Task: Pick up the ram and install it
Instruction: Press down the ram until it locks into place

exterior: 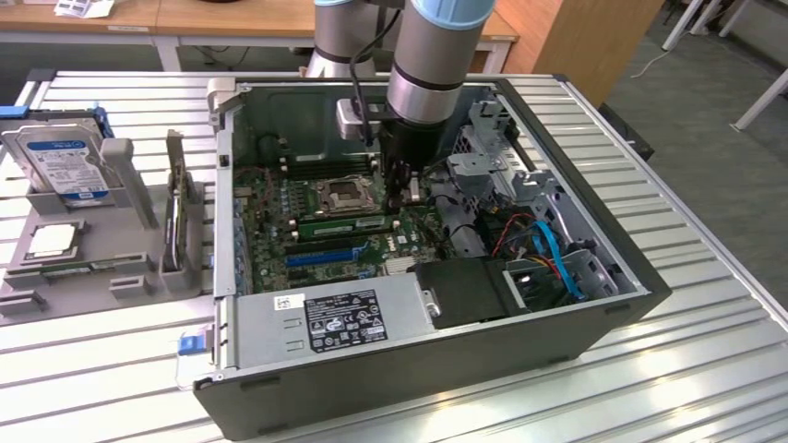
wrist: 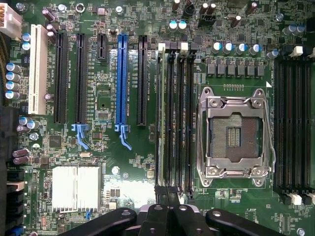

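the end effector [exterior: 400,189], pressed together, hung over the ram [exterior: 345,222] seated in its slot beside the cpu socket [wrist: 235,135], so installation looked nearly finished, needing only a firm downward press

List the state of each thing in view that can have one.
claw: shut, down inside the case over the motherboard
ram: standing on edge in a slot beside the CPU socket
CPU socket: empty, frame closed
computer case: side open
hard drive: upright in the grey holder

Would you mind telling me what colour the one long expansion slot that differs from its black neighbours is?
Blue: the long expansion slot stands out among black ones, clearest in the wrist view.
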`<action>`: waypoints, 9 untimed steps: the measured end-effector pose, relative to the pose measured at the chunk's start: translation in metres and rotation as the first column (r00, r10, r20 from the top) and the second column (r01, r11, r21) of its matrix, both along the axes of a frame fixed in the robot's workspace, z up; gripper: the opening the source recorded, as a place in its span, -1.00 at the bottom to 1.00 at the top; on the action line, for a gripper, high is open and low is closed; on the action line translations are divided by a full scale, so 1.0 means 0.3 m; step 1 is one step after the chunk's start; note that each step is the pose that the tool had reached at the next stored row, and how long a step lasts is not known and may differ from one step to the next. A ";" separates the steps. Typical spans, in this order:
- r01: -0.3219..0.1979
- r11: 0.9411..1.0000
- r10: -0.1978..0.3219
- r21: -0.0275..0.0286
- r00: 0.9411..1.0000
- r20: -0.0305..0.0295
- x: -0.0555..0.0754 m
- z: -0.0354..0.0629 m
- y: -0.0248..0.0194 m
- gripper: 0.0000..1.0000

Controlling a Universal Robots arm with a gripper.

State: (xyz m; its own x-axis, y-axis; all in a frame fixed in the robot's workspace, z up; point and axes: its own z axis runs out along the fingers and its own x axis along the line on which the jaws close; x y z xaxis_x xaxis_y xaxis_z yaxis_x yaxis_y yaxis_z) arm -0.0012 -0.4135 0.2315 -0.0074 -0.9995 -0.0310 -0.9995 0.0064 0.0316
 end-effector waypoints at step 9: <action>0.000 1.000 0.000 0.000 1.000 0.000 0.000 -0.008 0.000 -0.80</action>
State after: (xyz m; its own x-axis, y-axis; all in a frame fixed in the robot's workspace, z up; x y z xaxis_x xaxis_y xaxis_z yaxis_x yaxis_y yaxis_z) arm -0.0012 -0.4135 0.2289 -0.0074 -0.9995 -0.0309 -0.9995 0.0064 0.0317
